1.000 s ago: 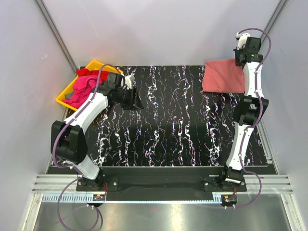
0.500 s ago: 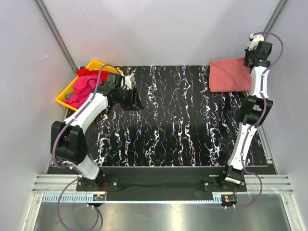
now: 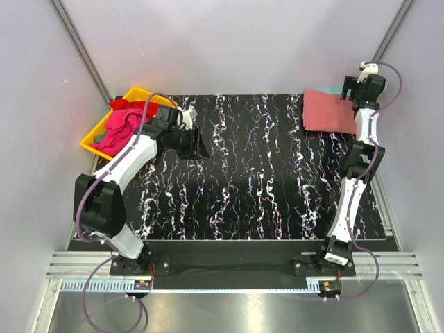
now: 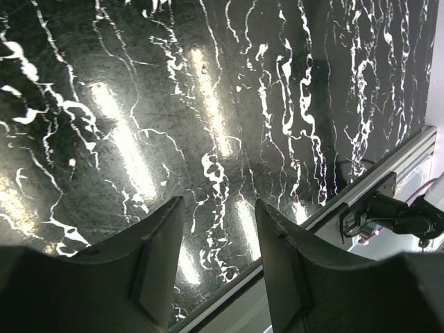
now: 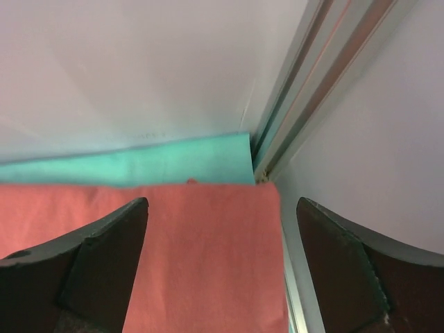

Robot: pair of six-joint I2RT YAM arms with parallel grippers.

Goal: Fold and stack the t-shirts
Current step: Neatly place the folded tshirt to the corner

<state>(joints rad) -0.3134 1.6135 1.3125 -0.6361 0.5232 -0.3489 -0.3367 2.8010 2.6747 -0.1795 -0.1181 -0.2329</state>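
A folded salmon-pink t-shirt (image 3: 329, 111) lies flat at the table's far right corner. In the right wrist view the same salmon-pink t-shirt (image 5: 201, 263) covers a turquoise t-shirt (image 5: 139, 166), of which only a strip at the far edge shows. My right gripper (image 3: 352, 91) (image 5: 222, 205) hovers over the pink shirt's far right corner, open and holding nothing. A magenta t-shirt (image 3: 118, 126) and a red t-shirt (image 3: 129, 105) lie crumpled in the yellow tray (image 3: 92, 143). My left gripper (image 3: 195, 147) (image 4: 218, 205) hangs just right of the tray over bare table, open and empty.
The black marbled table (image 3: 257, 173) has a metal rail along its near edge (image 4: 388, 166). White enclosure walls and a corner post (image 5: 312, 90) stand right behind the folded stack. The tray sits at the far left table corner.
My right gripper has opened and let go of the salmon-pink shirt, which shifted right and now lies flat on the stack. The left arm has hardly moved.
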